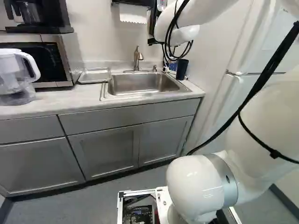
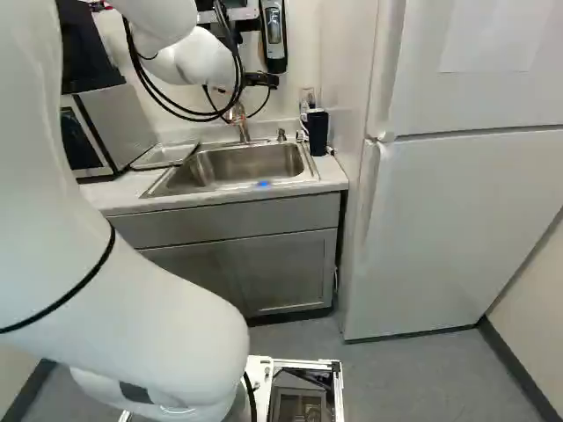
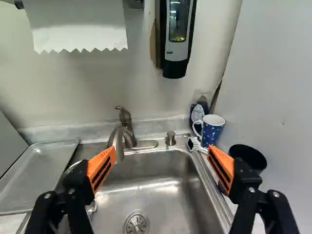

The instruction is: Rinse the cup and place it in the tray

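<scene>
Steel sink [image 3: 165,200] under the hand [image 2: 262,80], which is open, its two orange-padded fingers [image 3: 100,169] spread wide apart. Clock read from the drain [image 3: 136,224], twelve toward the wall: faucet [image 3: 126,127] near twelve, blue patterned cup [image 3: 210,132] upright at one, beyond the sink's far corner, handle toward the faucet. Dark tumbler [image 1: 181,69] at two, near the cup; metal tray [image 3: 36,168] at ten, on the table [image 1: 51,103] beside the sink.

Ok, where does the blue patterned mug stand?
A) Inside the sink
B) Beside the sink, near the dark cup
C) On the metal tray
B: the wrist view shows the mug outside the sink, close to the dark cup.
</scene>
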